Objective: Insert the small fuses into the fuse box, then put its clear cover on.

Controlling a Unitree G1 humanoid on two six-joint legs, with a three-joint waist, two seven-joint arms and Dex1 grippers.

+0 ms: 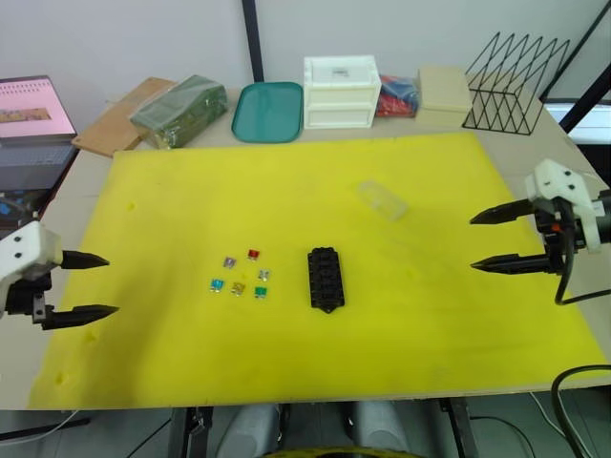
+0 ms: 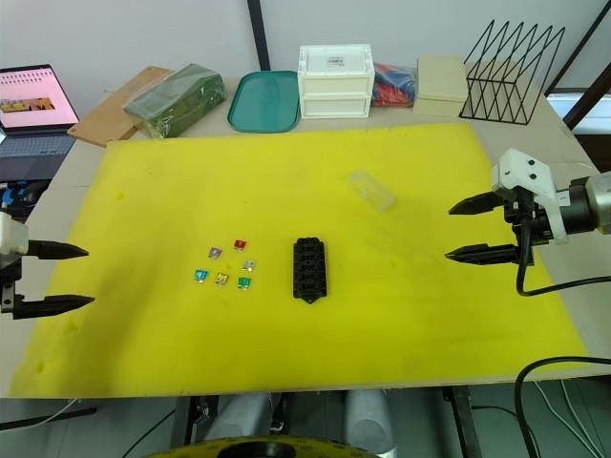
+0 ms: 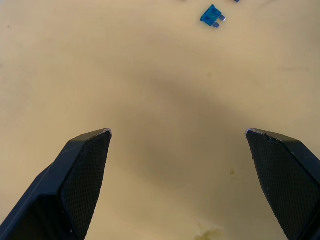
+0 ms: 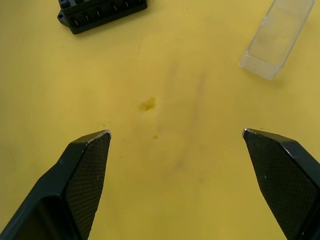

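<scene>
- Head views: the yellow mat (image 1: pixel 401 315) covers most of the table. The black fuse box (image 1: pixel 326 278) lies near its middle, with bare mat on every side.
- The six small fuses (image 1: pixel 241 274) sit in a loose cluster just to the left of the fuse box, apart from it and from each other.
- The clear cover (image 1: pixel 382 199) lies flat on the mat, farther back and to the right of the fuse box, well apart from it.
- The left gripper (image 1: pixel 88 284) hovers at the mat's left edge, fingers spread, holding nothing; open mat separates it from the fuses.
- The right gripper (image 1: pixel 495 241) hovers over the mat's right side, spread wide and empty, well apart from the cover and the fuse box.
- Along the back edge stand a green tray (image 1: pixel 268 112), a white drawer box (image 1: pixel 340 92) and a wire rack (image 1: pixel 516 83), all off the mat.
- Left wrist view: bare mat between the spread fingers (image 3: pixel 82 175); a blue fuse (image 3: pixel 212 16) lies ahead.
- Right wrist view: bare mat between the fingers (image 4: pixel 85 175), fuse box and cover beyond.
</scene>
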